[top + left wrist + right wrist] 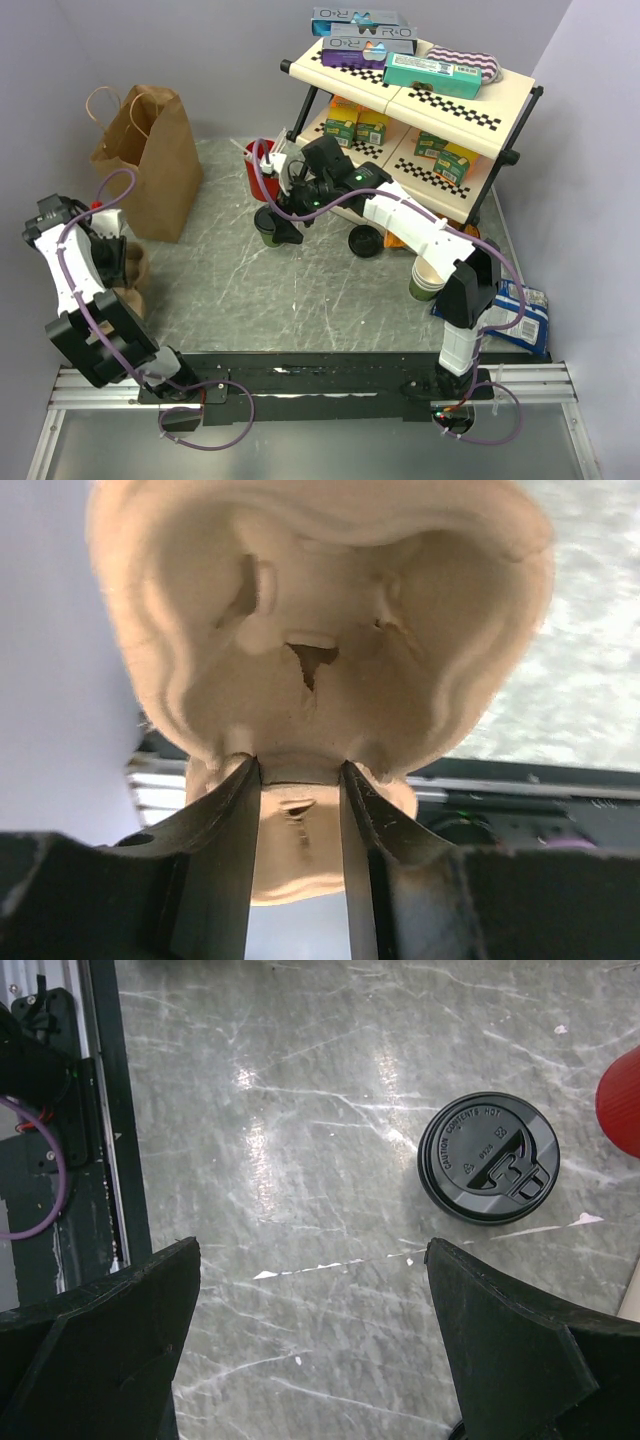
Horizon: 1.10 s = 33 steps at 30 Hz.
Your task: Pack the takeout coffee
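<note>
The takeout coffee (268, 228) stands upright on the worktop (250, 300), just left of centre in the overhead view, below the red cup (256, 168) and apart from it. In the right wrist view its black lid (488, 1157) shows right of centre. The right tool (310, 1250) hangs above with its jaws spread wide and nothing in them. The lid lies beyond the fingertips, not between them, so this reads as the approach to a grasp, with the wide spread there to clear the cup's rim.

The left tool (297, 780) is drawn narrow, pinching a tab of a pulp cup carrier (320, 630) at the left edge of the overhead view. It is probably held out so that a well is ready to take the cup. A brown paper bag (150, 160) stands upright at the upper left and is likely where the packed carrier ends up.

The worktop is grey, veined with white streaks and glossy enough to throw glare. A black rail (330, 375) runs along the bottom of the overhead view. Pale lilac walls close the corner, and a shelf cart (450, 110) with boxes fills the upper right, with a stack of green cups (428, 278) below it
</note>
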{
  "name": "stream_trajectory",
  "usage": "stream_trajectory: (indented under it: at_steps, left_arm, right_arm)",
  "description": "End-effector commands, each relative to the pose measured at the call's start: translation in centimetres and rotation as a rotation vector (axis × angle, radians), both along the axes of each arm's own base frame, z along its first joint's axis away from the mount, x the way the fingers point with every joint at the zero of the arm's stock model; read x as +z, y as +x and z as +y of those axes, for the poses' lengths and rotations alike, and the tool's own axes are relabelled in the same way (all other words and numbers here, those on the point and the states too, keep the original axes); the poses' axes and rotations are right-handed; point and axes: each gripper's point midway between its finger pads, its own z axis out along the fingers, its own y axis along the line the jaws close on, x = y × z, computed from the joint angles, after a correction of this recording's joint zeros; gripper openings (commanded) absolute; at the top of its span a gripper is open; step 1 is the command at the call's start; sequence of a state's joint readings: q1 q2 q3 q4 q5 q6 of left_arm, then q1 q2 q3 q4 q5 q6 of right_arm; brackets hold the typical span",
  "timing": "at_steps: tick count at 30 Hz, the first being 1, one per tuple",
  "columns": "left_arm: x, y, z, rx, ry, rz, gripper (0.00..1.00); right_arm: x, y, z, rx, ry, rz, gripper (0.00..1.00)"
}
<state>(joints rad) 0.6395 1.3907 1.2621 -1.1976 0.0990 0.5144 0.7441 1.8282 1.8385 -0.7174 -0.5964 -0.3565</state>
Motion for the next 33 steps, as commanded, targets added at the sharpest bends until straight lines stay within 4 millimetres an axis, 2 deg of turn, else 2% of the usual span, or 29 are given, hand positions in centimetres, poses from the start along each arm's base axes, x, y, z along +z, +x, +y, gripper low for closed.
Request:
stream_trajectory:
  at_steps: [1,2,3,4,6,8,9,10,12,13,14,15,16,17,18,19,20,21,22,24,25,27,30,31,33]
  left_arm:
    - [0.0,-0.7,-1.5,0.015,-0.079,0.041,0.01]
    - [-1.6,-1.8,-0.9,0.071,-0.018,0.106,0.01]
    - [-1.9,-1.7,-0.1,0.036,0.068,0.119,0.01]
    - [-1.9,-2.4,0.4,0.019,0.102,0.151,0.01]
    - [-1.7,-2.2,0.0,0.02,0.085,0.136,0.01]
    - [-2.3,-3.1,1.5,0.045,0.17,0.173,0.01]
    - [-2.5,-3.0,1.2,0.031,0.146,0.176,0.01]
    - [-2.0,-2.3,0.0,0.007,0.059,0.127,0.01]
    - [-1.3,-1.4,-0.4,0.045,-0.057,0.048,0.01]
    - [-0.1,-1.4,-1.8,-0.014,-0.159,0.02,0.01]
    - [0.1,-0.3,-2.9,-0.037,-0.258,-0.05,0.01]
    - [-0.9,-0.6,-0.6,0.051,-0.169,-0.004,0.01]
    - [-1.7,-1.0,0.6,0.117,-0.093,0.039,0.01]
    - [-1.3,-0.2,0.1,0.067,-0.123,-0.008,0.01]
    - [-0.1,0.2,0.2,0.067,-0.133,-0.08,0.01]
    - [1.9,1.5,-0.2,0.016,-0.153,-0.186,0.01]
    - [4.2,2.3,-0.1,-0.001,-0.101,-0.312,0.01]
    - [5.1,2.7,1.1,0.021,-0.012,-0.365,0.01]
    - [3.3,2.0,0.8,0.013,0.011,-0.338,0.01]
    - [2.0,1.5,0.8,-0.035,0.089,-0.291,0.01]
    - [0.7,0.8,0.1,-0.059,0.06,-0.256,0.01]
    - [-0.4,0.0,-0.7,-0.064,0.023,-0.219,0.01]
    - [0.8,0.3,-0.6,-0.082,0.063,-0.302,0.01]
    - [0.1,0.1,-0.4,-0.073,0.071,-0.288,0.01]
    - [0.6,0.4,-1.0,-0.078,0.002,-0.273,0.01]
  right_arm:
    - [1.1,0.1,1.2,0.018,0.038,-0.021,1.0]
    - [1.1,0.1,1.1,0.017,0.039,-0.02,1.0]
    - [1.0,0.1,1.2,0.018,0.037,-0.02,1.0]
    - [0.9,0.1,1.1,0.016,0.034,-0.017,1.0]
    - [0.8,0.0,1.0,0.018,0.031,-0.014,1.0]
    - [0.6,-0.1,1.0,0.021,0.031,-0.012,1.0]
    - [0.4,-0.2,1.0,0.021,0.028,-0.006,1.0]
    - [0.5,-0.2,1.0,0.021,0.029,-0.008,1.0]
    - [0.4,0.0,1.1,0.019,0.03,-0.003,1.0]
    - [0.5,-0.1,1.2,0.022,0.033,-0.003,1.0]
    - [0.6,-0.1,1.2,0.022,0.035,-0.005,1.0]
    - [0.6,-0.1,1.3,0.024,0.035,-0.005,1.0]
    - [0.7,0.0,1.3,0.022,0.035,-0.007,1.0]
    - [0.6,0.1,1.3,0.019,0.033,-0.009,1.0]
    - [0.7,0.2,1.2,0.014,0.033,-0.01,1.0]
    - [0.6,0.2,1.2,0.015,0.032,-0.013,1.0]
    - [0.5,0.2,1.1,0.014,0.029,-0.013,1.0]
    - [0.4,0.1,1.2,0.017,0.027,-0.012,1.0]
    - [0.1,0.1,1.1,0.015,0.022,-0.006,1.0]
    - [0.0,0.0,1.1,0.017,0.022,0.001,1.0]
    - [0.2,0.1,1.2,0.017,0.026,-0.001,1.0]
    - [0.4,0.1,1.2,0.018,0.028,-0.005,1.0]
    - [0.2,0.2,1.2,0.014,0.022,-0.004,1.0]
    - [0.1,0.1,1.3,0.018,0.023,0.001,1.0]
    - [0.1,-0.1,1.3,0.022,0.026,0.011,1.0]
